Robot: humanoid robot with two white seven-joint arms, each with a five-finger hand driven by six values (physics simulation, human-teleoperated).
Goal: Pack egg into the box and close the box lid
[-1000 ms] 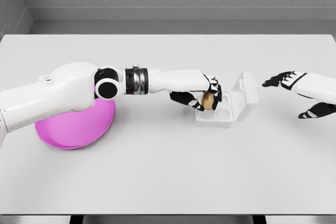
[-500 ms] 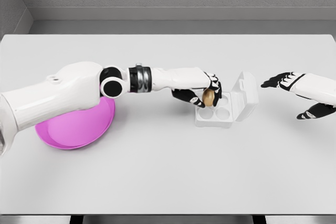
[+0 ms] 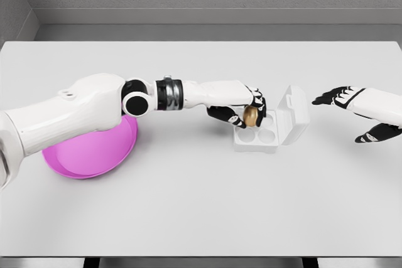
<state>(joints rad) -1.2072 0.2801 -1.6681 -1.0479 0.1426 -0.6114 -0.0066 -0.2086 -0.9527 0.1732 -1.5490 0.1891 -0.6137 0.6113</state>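
The left arm covers the upper rim of the pink bowl (image 3: 94,155), so its far edge cannot be seen. The left hand (image 3: 246,112) hides part of the egg (image 3: 250,116) and the rear left cell of the box (image 3: 260,135); whether the egg touches that cell cannot be told. The right hand (image 3: 352,108) shows only partly, its forearm cut by the right edge.
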